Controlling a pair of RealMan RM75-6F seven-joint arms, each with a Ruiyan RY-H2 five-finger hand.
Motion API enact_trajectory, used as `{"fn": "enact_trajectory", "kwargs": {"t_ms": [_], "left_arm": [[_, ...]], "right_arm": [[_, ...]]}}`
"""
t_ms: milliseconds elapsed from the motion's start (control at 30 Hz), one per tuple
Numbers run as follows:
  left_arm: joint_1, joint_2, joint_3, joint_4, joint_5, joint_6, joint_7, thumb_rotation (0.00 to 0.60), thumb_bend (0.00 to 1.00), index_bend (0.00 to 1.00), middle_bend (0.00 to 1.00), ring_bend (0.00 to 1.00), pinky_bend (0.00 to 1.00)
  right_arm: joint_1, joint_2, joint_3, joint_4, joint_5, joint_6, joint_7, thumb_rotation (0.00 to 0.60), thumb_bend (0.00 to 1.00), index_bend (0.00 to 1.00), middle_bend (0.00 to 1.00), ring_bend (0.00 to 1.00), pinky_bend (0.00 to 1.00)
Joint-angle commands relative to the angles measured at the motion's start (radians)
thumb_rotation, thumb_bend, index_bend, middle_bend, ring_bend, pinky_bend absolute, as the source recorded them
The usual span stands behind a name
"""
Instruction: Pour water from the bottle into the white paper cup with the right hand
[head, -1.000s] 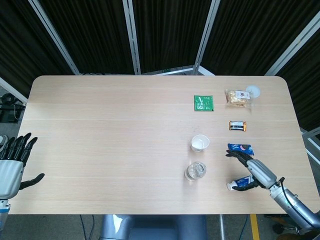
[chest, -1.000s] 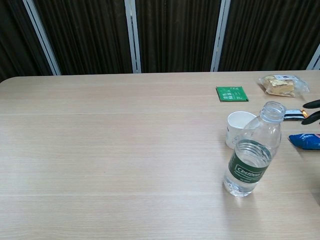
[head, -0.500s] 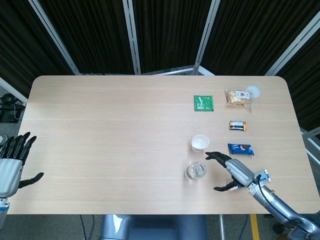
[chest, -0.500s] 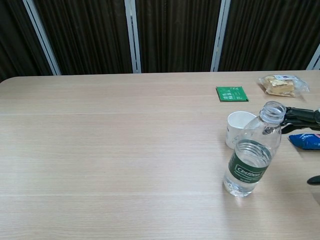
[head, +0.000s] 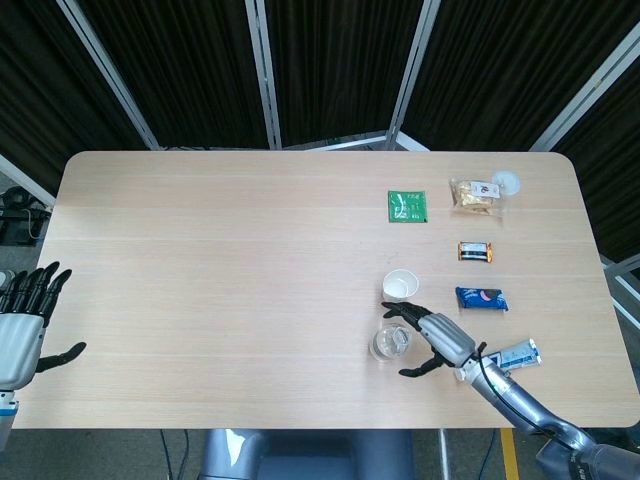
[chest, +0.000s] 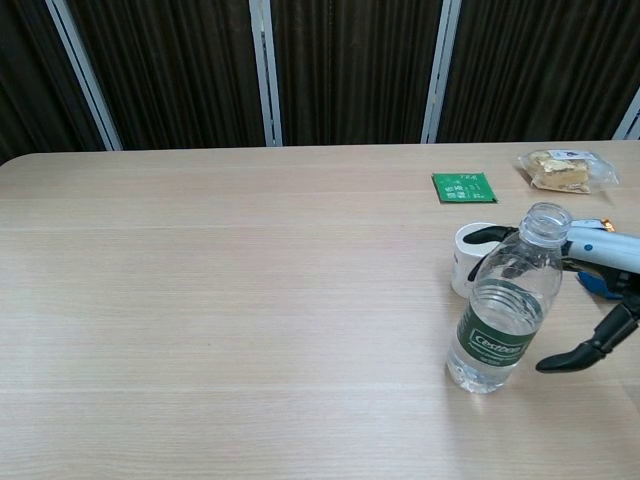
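A clear uncapped water bottle (chest: 506, 310) with a green label stands upright near the table's front; from the head view I look down on its mouth (head: 391, 342). Just behind it stands the white paper cup (head: 400, 286) (chest: 471, 258), upright. My right hand (head: 430, 338) (chest: 585, 300) is open right beside the bottle, fingers reaching behind the bottle's upper part and thumb low in front; I cannot tell whether it touches the bottle. My left hand (head: 22, 322) hovers open off the table's left edge, far from both.
On the right half of the table (head: 220, 260) lie a green packet (head: 407, 205), a clear snack bag (head: 476, 194), a small dark-and-orange bar (head: 476, 251), a blue wrapper (head: 481, 298) and a white-blue tube (head: 514, 357) by my right forearm.
My right hand has swept left from the blue wrapper and tube to the bottle's side, uncovering part of the tube. The bottle, cup and left hand have stayed put.
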Motion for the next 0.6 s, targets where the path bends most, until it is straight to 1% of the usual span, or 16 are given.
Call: {"fn": "enact_trajectory", "kwargs": {"t_ms": [33,300,500,600], "left_arm": [[-0.001,0.000,0.001,0.000,0.000,-0.001,0.000,0.600,0.00,0.00,0.00,0.00,0.00],[-0.002,-0.001,0.004,0.000,0.002,-0.003,0.002,0.600,0.00,0.00,0.00,0.00,0.00],[-0.006,-0.001,0.003,0.002,-0.007,-0.014,-0.001,0.600,0.00,0.00,0.00,0.00,0.00],[-0.009,-0.001,0.003,0.003,-0.012,-0.020,-0.003,0.600,0.00,0.00,0.00,0.00,0.00]], "right_arm": [[0.010,-0.017,-0.001,0.003,0.008,-0.010,-0.006,0.600,0.00,0.06,0.19,0.09,0.16],[0.027,-0.070,0.002,0.033,0.037,-0.025,-0.021,0.600,0.00,0.08,0.20,0.10,0.17],[0.029,-0.106,0.010,0.065,0.057,-0.010,-0.016,0.600,0.00,0.12,0.25,0.13,0.20],[0.027,-0.123,0.017,0.074,0.078,-0.007,-0.002,0.600,0.00,0.16,0.29,0.17,0.22]]}}
